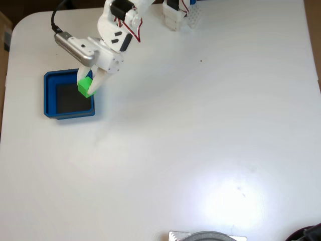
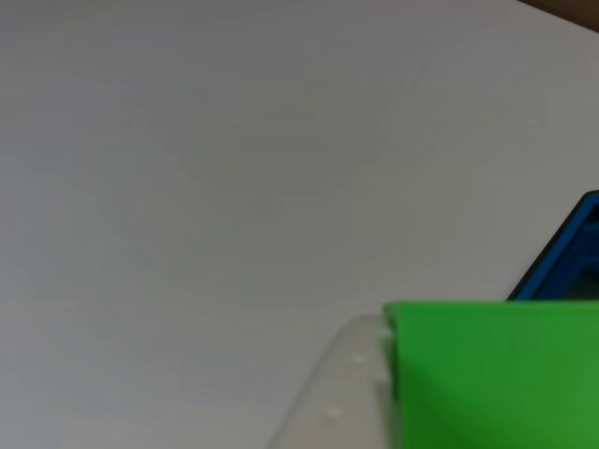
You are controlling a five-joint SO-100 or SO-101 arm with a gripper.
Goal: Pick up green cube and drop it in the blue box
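Jaws: clamped on the green cube (image 1: 85, 86), one white finger on each side of it, so that the cube hung clear of the table instead of resting on anything.
Gripper: the gripper (image 1: 89, 86) pointed down and to the left in the fixed view, reaching from the arm's base at the table's far edge toward the far-left corner.
Green cube: held over the right-hand wall of the blue box (image 1: 68, 95), at the box's upper right corner in the fixed view, partly above the dark floor and partly above the rim.
Close look: in the other view the cube (image 2: 496, 374) sat against a pale finger (image 2: 342, 393) studded with small bumps, probably there for grip, with a blue wall (image 2: 562, 257) just behind it.
Blue box: it lay flat near the table's left edge, with nothing visible on its dark floor, open side up to receive the drop.
Table: the white table (image 1: 200, 140) carried a round grey object (image 1: 208, 236) at its near edge, well apart from the work.
Stage: carrying looked all but finished; release seemed to be what remained.
Risk: let go from there, the cube might have struck the rim and tumbled outside, so a slight shift farther over the floor seemed wise.
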